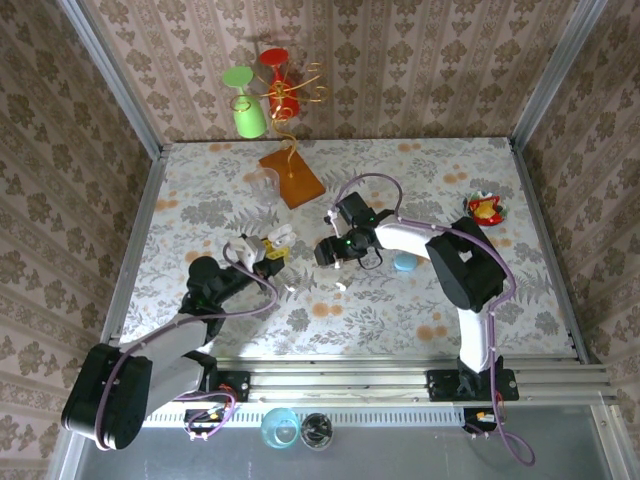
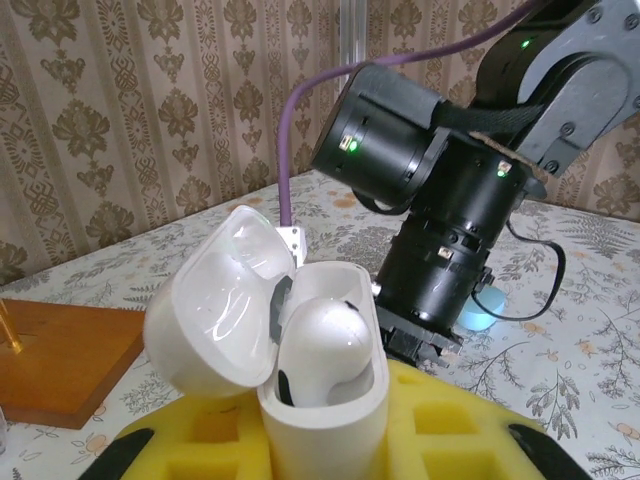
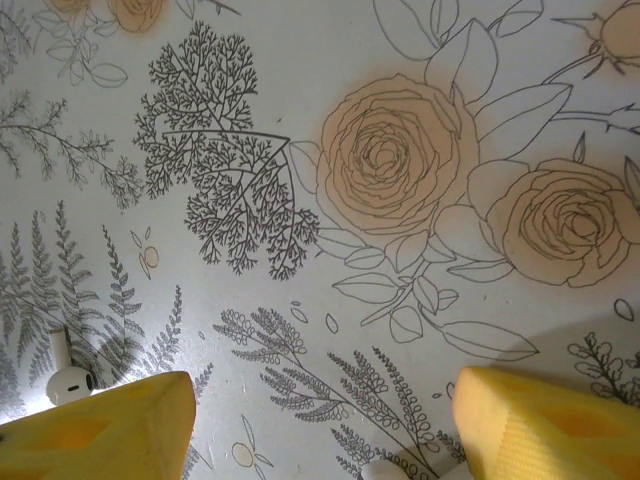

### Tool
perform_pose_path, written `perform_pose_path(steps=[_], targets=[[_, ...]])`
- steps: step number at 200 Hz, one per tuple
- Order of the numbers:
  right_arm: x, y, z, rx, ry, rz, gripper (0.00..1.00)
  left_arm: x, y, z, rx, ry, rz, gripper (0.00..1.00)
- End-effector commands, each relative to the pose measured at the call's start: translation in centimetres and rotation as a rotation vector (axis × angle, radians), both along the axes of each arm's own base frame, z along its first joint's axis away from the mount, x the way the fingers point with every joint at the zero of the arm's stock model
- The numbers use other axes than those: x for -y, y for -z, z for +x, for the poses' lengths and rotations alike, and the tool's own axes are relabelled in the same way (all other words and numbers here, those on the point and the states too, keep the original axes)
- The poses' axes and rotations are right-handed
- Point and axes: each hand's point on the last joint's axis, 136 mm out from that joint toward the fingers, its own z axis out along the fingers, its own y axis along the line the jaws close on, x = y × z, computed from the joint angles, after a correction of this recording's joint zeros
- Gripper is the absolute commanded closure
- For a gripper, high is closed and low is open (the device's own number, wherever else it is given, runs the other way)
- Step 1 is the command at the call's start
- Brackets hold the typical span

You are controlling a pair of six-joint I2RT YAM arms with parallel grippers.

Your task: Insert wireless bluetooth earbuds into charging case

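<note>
Right wrist: earbud (image 3: 68, 378) partly behind a yellow pad (image 3: 100, 432) of the right claw (image 3: 320, 400)

White case (image 2: 325, 425) stands upright, lid (image 2: 215, 310) open and tipped back left, one earbud (image 2: 325, 340) seated inside. Second earbud (image 3: 68, 381) lies on the counter (image 3: 300, 120).

Right gripper (image 3: 318, 425): yellow pads (image 3: 110, 425) spread wide over floral tablecloth (image 3: 400, 160)
Earbud (image 3: 68, 382): white, just beside one pad (stem up-frame)
</note>
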Motion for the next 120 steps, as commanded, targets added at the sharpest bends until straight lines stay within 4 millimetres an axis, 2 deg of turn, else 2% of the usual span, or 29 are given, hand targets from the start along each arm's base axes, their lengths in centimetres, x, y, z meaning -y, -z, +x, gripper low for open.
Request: perform_pose_path(steps=[1,36,90,104,120], targets=[[0.9,1.0,-1.3,-0.074,-0.021,-0.034,0.28,-0.3,0.3,0.0,0.010,-0.015,0.017,1.00],[1.6,0.5,-3.4,-0.102,-0.020,-0.014,0.32,-0.3,0.5,0.0,0.007,-0.015,0.021,1.00],[1.4,-0.5,-6.7,-0.140,-0.052,0.025,0.38,-0.1,0.4,0.2,0.010,-0.008,0.014,1.00],[1.6,-1.0,-6.5,-0.116,-0.031,0.026,0.39,-0.1,0.4,0.2,0.008,-0.007,0.013,1.00],[2.4,-1.2,-5.7,-0.077,0.012,-0.005,0.45,-0.1,0.4,0.3,0.009,-0.005,0.014,1.00]])
